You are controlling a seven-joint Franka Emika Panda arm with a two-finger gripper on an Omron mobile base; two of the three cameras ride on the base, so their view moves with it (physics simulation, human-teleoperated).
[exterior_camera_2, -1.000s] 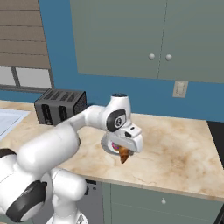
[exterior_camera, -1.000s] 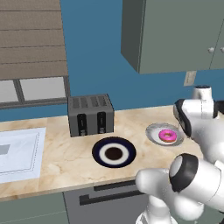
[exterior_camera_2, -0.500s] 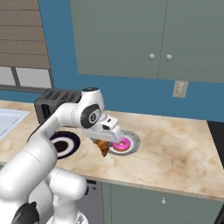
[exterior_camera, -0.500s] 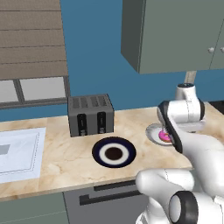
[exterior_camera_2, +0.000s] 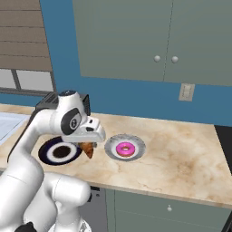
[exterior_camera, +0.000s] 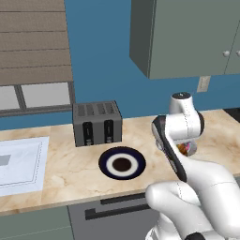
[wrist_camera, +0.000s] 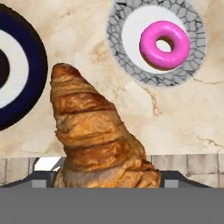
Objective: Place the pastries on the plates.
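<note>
Golden croissant (wrist_camera: 96,144) gripped in hand (exterior_camera_2: 89,146), between navy plate (exterior_camera_2: 50,154) and doughnut (exterior_camera_2: 125,148)

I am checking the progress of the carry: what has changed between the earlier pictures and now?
The gripper, shut on the croissant, has swung left from beside the grey plate toward the navy plate. Donut, both plates and toaster stayed put.
</note>
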